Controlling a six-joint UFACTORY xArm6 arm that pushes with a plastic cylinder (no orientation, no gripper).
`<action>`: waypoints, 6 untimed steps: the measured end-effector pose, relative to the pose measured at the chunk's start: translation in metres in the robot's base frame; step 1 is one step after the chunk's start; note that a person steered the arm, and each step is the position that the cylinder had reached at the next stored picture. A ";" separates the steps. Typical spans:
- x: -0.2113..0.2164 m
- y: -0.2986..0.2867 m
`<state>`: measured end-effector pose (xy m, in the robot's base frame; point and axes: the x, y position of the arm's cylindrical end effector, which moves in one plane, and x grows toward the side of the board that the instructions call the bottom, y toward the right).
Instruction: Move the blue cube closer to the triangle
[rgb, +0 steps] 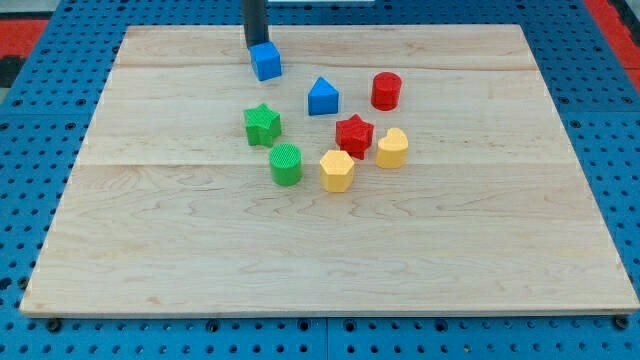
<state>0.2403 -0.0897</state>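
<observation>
While my tip (254, 47), a plain rod tool holding nothing, touches the blue cube (266, 61) near the bench's (200, 250) top, the blue triangle (322, 97) remains apart, unreached.

You see my tip (254, 46) touching the blue cube (266, 61) at its upper-left edge; the blue triangle (322, 97) lies well apart, toward the view's lower right.

My rod (254, 22) is entering from the view's top edge and standing roughly upright, dark and straight. My tip (255, 47) is sitting at the upper-left edge of the blue cube (266, 61), apparently touching it, on the view's top side.
</observation>
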 end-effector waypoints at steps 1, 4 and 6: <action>0.010 -0.027; 0.031 0.069; -0.016 0.068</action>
